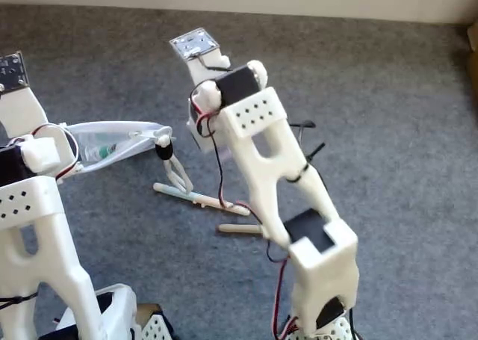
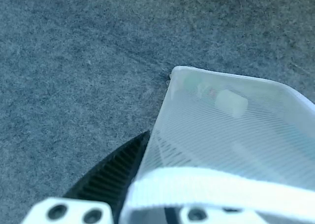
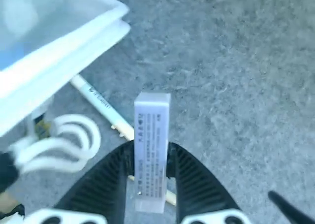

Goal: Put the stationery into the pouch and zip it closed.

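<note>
At the left of the high view, the left claw [image 2: 143,177] is clamped on the translucent pouch [image 1: 112,142] and holds it above the tabletop [image 1: 388,131]. Right of the pouch, a white pen [image 1: 196,198] and a wooden pencil [image 1: 240,229] lie loose. The right claw [image 3: 150,152] pinches a white eraser [image 3: 152,118] near the pouch's edge. Loading seems to be the step in hand. Next, the eraser needs carrying over the pouch's mouth and releasing inside.
</note>
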`<action>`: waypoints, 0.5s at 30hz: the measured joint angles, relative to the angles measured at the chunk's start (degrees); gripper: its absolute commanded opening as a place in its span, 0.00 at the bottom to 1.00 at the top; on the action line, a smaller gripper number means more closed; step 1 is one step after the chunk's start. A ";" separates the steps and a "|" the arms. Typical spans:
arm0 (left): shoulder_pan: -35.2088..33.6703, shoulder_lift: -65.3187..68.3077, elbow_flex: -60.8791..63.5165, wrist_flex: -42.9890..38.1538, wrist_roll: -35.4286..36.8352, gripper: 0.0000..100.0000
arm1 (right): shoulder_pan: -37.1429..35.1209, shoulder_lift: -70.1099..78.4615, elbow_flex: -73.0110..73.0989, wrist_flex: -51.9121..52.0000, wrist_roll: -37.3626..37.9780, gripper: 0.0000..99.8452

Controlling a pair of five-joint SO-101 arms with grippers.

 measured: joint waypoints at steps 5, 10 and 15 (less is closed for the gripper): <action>0.00 0.00 0.00 0.00 0.00 0.01 | -0.53 -9.49 8.35 -3.08 -2.02 0.01; 0.00 0.00 0.00 0.00 0.00 0.01 | -0.53 -20.57 23.38 -14.07 -3.52 0.01; 0.00 0.00 0.00 0.00 0.00 0.01 | -0.70 -33.67 40.88 -28.40 -3.60 0.01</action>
